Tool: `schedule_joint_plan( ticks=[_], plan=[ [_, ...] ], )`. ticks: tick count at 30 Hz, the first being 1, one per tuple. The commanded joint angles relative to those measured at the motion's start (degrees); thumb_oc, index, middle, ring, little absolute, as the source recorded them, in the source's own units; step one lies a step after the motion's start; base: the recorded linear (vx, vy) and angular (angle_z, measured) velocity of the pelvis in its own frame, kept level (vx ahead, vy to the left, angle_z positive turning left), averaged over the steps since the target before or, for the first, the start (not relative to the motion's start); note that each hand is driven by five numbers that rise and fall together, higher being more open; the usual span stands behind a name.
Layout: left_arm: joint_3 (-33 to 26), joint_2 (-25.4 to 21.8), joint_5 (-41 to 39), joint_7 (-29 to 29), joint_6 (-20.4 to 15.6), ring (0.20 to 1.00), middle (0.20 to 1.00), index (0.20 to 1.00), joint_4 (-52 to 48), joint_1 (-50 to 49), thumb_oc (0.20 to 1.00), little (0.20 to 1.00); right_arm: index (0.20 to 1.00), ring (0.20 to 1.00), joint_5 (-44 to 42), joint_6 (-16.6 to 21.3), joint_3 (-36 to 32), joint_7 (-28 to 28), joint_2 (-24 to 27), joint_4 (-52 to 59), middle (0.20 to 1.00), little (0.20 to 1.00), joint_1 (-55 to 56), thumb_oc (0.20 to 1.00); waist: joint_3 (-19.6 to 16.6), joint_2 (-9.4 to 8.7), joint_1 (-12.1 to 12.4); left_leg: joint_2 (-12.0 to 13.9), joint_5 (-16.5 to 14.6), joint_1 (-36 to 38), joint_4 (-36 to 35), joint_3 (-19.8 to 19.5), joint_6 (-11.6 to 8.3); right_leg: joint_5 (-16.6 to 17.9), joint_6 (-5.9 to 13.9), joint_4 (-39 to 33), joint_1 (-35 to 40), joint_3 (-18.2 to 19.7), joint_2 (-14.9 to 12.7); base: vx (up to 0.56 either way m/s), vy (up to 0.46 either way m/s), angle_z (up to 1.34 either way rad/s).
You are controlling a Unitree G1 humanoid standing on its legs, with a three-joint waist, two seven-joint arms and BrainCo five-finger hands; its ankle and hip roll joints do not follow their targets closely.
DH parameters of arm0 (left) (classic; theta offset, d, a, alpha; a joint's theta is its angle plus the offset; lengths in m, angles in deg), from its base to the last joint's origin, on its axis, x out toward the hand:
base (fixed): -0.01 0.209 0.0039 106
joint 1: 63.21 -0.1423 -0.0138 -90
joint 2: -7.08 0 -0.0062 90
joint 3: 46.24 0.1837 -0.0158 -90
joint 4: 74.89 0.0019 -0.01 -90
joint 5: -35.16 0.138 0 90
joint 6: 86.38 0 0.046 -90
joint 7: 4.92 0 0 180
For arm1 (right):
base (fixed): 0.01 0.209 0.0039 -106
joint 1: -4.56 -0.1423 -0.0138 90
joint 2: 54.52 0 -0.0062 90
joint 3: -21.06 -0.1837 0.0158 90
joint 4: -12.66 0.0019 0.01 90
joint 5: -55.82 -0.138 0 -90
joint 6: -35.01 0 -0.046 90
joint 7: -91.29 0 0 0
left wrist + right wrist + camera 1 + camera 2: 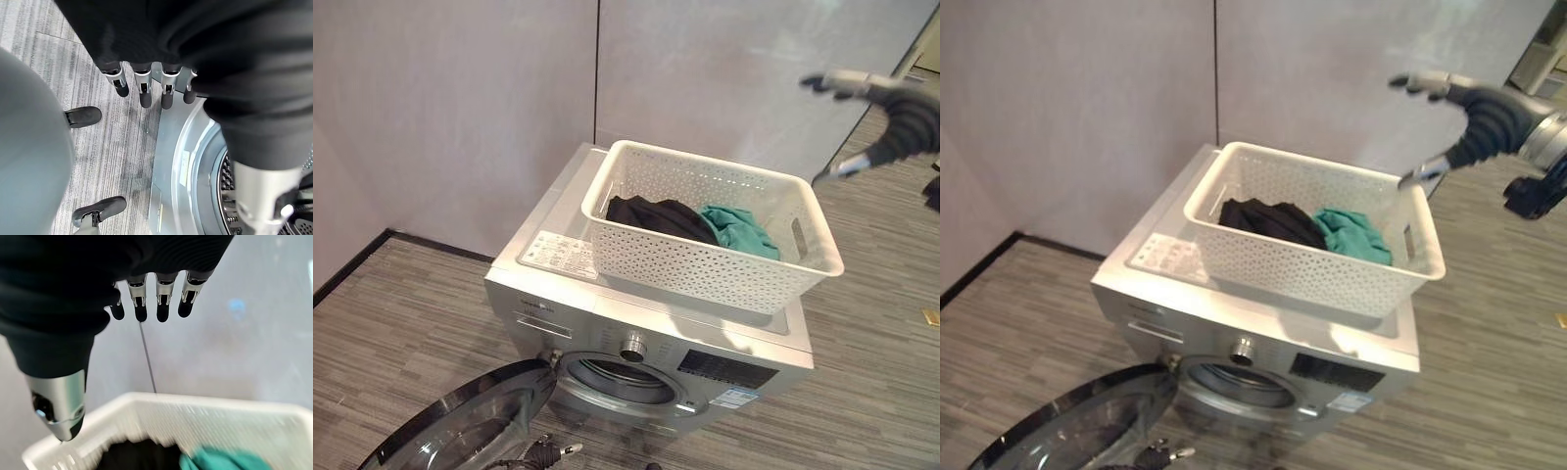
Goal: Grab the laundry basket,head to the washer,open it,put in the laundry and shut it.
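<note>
Fingers (163, 303) hang spread above the laundry basket (705, 264), apart.

The laundry basket (705, 257) is white with lots of little holes all over its sides. Inside the basket, a black cloth (658, 217) lies next to a blue-green cloth (741, 231). The washer (636, 343) under the basket is shiny silver, with a white sticker (559, 255) on its top beside the basket. Its round door (465, 421) is clear glass with a black ring. The floor (401, 313) around the washer has grey stripes. The wall (460, 98) behind the basket is pale grey. The right hand (1474, 117) above the basket is silver with dark tips and a dark ribbed cover.
</note>
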Motion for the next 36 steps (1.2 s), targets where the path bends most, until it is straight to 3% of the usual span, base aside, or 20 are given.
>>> schedule_joint_plan(
  ticks=[1, 8, 9, 13, 16, 18, 27, 36],
  plan=[
    [1.97, -1.21, -1.40, 2.09, -0.40, 1.000, 1.000, 1.000, 4.16, 3.70, 1.000, 1.000, 1.000, 1.000, 3.43, -1.36, 2.46, 0.91, -0.06, -6.16, 1.000, 1.000, -5.72, 1.000, 1.87, -4.70, 3.15, 2.25, -2.18, 2.09, 0.33, 0.70, -2.06, -2.70, 3.24, 6.58, -1.55, -2.68, -3.88, 0.00, 0.000, 0.00],
    [3.59, -0.59, -2.84, 2.69, -0.32, 1.000, 1.000, 1.000, 3.53, 3.97, 1.000, 1.000, 1.000, 1.000, 5.76, -2.84, 10.04, 2.27, -3.20, -11.73, 1.000, 1.000, -10.01, 1.000, 2.81, -4.25, 4.20, 2.16, -1.67, 0.90, 0.33, -0.19, -2.19, -2.74, 3.07, 5.79, -1.23, -3.80, -4.10, -0.01, 0.004, 0.11],
    [4.42, -0.21, -3.10, 2.77, -0.12, 1.000, 1.000, 1.000, 3.43, 4.35, 1.000, 1.000, 0.959, 0.959, 6.27, -3.27, 11.32, 2.67, -4.12, -12.40, 0.959, 0.959, -10.49, 0.959, 3.26, -4.11, 4.52, 2.18, -1.47, 0.41, 0.33, -0.65, -2.35, -2.87, 2.89, 5.65, -1.06, -4.20, -4.13, -0.01, 0.004, 0.18],
    [4.99, 0.01, -3.57, 2.89, 0.04, 1.000, 1.000, 1.000, 3.37, 4.78, 1.000, 1.000, 0.925, 0.925, 6.61, -3.81, 14.00, 3.89, -4.91, -12.44, 0.925, 0.925, -11.12, 0.925, 4.06, -4.08, 4.90, 2.29, -1.25, -0.21, 0.33, -1.33, -2.51, -3.15, 2.68, 5.63, -1.01, -4.97, -3.97, -0.01, -0.003, 0.13],
    [4.84, -0.07, -4.07, 2.68, -0.08, 1.000, 1.000, 1.000, 3.21, 4.77, 1.000, 1.000, 0.940, 0.940, 7.24, -4.04, 16.88, 4.60, -5.49, -12.52, 0.940, 0.940, -12.74, 0.940, 4.59, -4.17, 5.12, 2.36, -1.21, -0.24, 0.33, -1.34, -2.54, -3.15, 2.65, 5.47, -1.00, -4.98, -3.87, 0.00, -0.001, 0.06],
    [4.79, -0.44, -4.61, 2.65, -0.15, 1.000, 1.000, 1.000, 2.87, 4.92, 1.000, 1.000, 1.000, 1.000, 9.00, -4.32, 21.43, 5.88, -6.06, -13.48, 1.000, 1.000, -15.73, 1.000, 5.23, -4.41, 5.54, 2.57, -1.12, -0.42, 0.33, -1.35, -2.60, -3.11, 2.61, 5.08, -1.02, -5.00, -3.74, 0.00, 0.000, 0.00],
    [5.34, -0.91, -5.40, 3.04, -0.44, 1.000, 1.000, 1.000, 1.46, 4.97, 1.000, 1.000, 1.000, 1.000, 16.79, -4.46, 32.58, 8.47, -6.36, -19.07, 1.000, 1.000, -23.45, 1.000, 6.93, -4.28, 6.17, 2.92, -0.51, -1.53, 0.33, -1.81, -3.02, -3.22, 2.29, 4.44, -1.38, -5.48, -3.24, 0.00, 0.000, 0.00],
    [6.20, -0.84, -6.14, 3.19, -1.02, 1.000, 1.000, 1.000, -0.13, 4.83, 1.000, 1.000, 1.000, 1.000, 18.86, -4.22, 35.51, 10.52, -6.77, -19.03, 1.000, 1.000, -23.46, 1.000, 8.59, -3.92, 6.48, 3.39, 0.15, -2.81, 0.33, -2.54, -3.29, -3.28, 2.05, 4.29, -2.13, -5.95, -2.87, -0.01, -0.004, 0.02]
  ],
)
